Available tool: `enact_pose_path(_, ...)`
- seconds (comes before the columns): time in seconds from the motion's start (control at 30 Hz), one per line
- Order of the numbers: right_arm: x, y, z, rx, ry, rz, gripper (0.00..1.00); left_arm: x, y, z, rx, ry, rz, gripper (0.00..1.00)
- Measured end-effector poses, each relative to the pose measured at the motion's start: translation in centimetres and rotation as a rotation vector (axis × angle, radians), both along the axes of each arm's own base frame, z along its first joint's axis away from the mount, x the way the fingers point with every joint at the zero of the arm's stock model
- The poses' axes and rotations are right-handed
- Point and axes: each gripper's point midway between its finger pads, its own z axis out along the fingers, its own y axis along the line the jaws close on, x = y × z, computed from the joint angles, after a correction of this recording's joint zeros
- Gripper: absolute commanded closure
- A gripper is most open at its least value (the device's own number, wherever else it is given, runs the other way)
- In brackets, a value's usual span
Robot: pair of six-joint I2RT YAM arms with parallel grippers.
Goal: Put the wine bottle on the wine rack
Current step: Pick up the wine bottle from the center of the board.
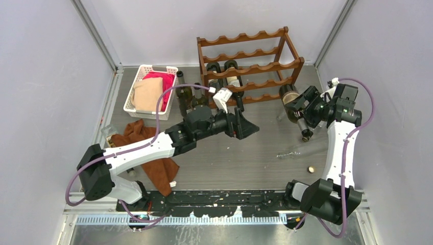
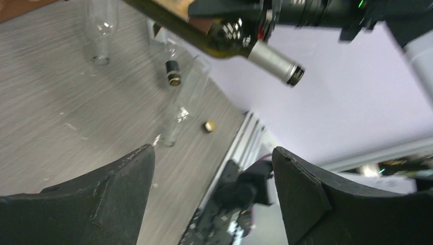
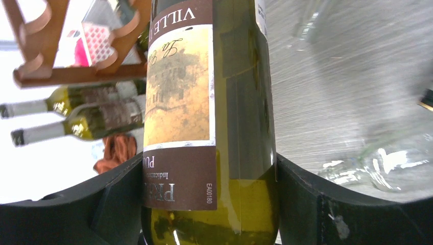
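Right end effector (image 1: 302,111) clamps the wine bottle (image 3: 178,102) by its body; wine rack (image 1: 245,53) stands near, to its left; left end effector (image 2: 212,153) spread, empty.

Left arm (image 1: 148,147): smooth white shell links, joined by bulky, rounded black joint housings.
Right arm (image 1: 338,148): same white links and black joints.
Green light (image 2: 360,4): a small dot on the black wrist of the right arm.
Purple cable (image 1: 68,187): one loops off each arm, running from base to wrist.
Left gripper (image 2: 213,149): two broad matte black fingers, wedge-shaped, with curved inner edges.
Right gripper (image 3: 208,159): same black fingers, faintly scuffed.
Wrist camera (image 1: 222,98): white boxy block.
Base (image 1: 97,178): heavy black housing.
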Motion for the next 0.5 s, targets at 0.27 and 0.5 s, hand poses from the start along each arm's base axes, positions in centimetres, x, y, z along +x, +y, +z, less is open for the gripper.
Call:
enact_pose_path(0.27, -1.1, 3.2, 2.3, 0.062, -0.126, 0.214, 0.99, 1.6, -0.9, 2.2, -0.193, 0.271, 0.13, 0.15)
enact_pose_path(0.5, -3.5, 5.2, 2.1, 0.056, -0.173, 0.39, 0.99, 3.2, -1.6, 1.7, -0.283, 0.532, 0.256, 0.13)
